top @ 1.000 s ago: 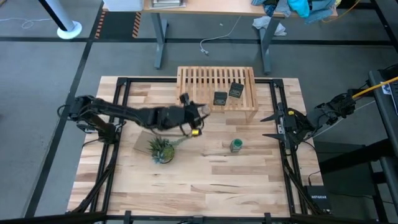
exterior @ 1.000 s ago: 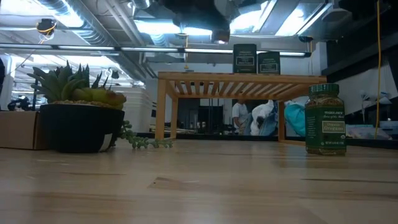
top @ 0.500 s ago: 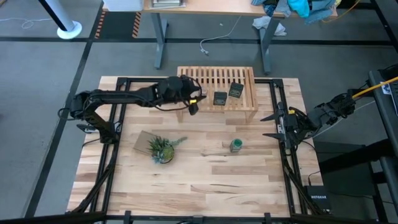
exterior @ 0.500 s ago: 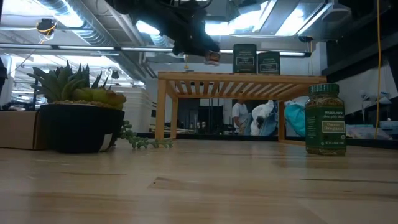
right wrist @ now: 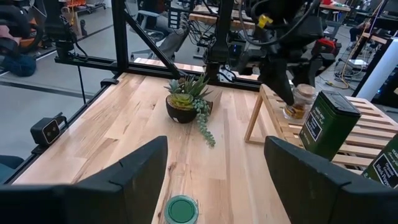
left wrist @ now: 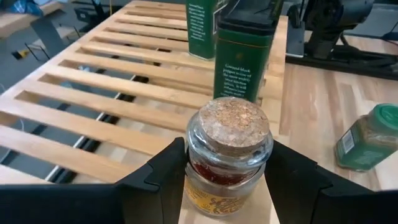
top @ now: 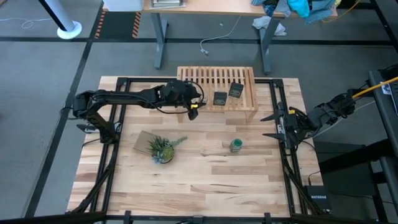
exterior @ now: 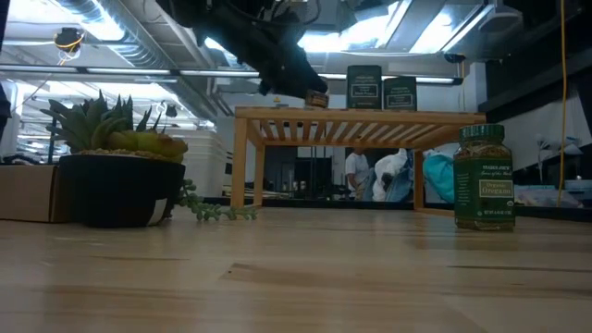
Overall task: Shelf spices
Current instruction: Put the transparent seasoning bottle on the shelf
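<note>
My left gripper [left wrist: 227, 177] is shut on a tiny round glass jar with a cork lid [left wrist: 227, 155], at the near edge of the light-wood slatted shelf [top: 211, 78], left of two dark tins [top: 220, 98] [top: 236, 91] standing on the slats. In the low view the jar [exterior: 316, 97] is level with the shelf top [exterior: 361, 114]. The green-capped jar [top: 236, 145] stands upright on the table, near of the shelf's right end. My right gripper [top: 272, 126] waits open at the table's right edge. My left gripper pinches the cork-lidded jar between its two fingers [left wrist: 163, 180], on opposite sides of the glass body [left wrist: 208, 171] below the lid. It comes slanting down from the table's left. The jar is upright, its base at the shelf's near rail; whether it rests there I cannot tell.
A potted spiky green plant [top: 161, 149] stands on the left half of the table with a brown cardboard box beside it. The slats left of the tins [left wrist: 93, 93] are bare. Black frame rails [top: 118, 112] run along both table sides.
My left gripper has carried the cork-lidded jar from above the table's middle toward the far edge, to the shelf. It has then come down until the jar is level with the shelf top at its near edge. It has stayed shut on the jar.
</note>
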Controlling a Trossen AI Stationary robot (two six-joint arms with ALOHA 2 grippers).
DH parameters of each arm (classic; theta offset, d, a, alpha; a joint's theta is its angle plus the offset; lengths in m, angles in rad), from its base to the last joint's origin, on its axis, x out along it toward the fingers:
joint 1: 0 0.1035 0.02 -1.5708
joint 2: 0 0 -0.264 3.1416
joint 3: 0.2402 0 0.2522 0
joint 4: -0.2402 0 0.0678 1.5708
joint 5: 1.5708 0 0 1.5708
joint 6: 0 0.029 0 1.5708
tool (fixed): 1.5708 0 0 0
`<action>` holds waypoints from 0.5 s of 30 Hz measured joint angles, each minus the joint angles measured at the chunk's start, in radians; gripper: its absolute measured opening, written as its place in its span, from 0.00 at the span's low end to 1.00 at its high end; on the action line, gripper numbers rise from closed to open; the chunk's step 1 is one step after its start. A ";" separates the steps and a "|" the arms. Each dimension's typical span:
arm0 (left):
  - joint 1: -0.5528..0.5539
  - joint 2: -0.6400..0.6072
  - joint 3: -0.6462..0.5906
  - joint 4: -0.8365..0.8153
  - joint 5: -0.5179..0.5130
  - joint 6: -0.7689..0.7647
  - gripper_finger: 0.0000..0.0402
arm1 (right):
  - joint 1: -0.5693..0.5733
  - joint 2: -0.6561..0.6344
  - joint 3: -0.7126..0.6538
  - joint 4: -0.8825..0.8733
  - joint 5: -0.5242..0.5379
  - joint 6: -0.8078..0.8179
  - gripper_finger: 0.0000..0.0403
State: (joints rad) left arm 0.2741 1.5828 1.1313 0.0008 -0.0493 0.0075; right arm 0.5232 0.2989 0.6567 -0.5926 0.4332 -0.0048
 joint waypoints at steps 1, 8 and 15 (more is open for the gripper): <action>0.000 0.007 0.000 0.005 0.000 0.006 0.43 | 0.000 0.000 0.000 0.000 0.000 0.000 0.68; 0.000 0.025 0.000 0.049 0.000 0.026 0.43 | 0.000 0.000 0.000 -0.001 0.000 0.000 0.68; 0.000 0.025 0.000 0.043 -0.002 0.033 0.51 | 0.000 0.000 0.000 -0.006 0.000 0.000 0.68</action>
State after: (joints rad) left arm 0.2741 1.6081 1.1316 0.0442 -0.0512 0.0408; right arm 0.5233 0.2985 0.6568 -0.5985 0.4332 -0.0048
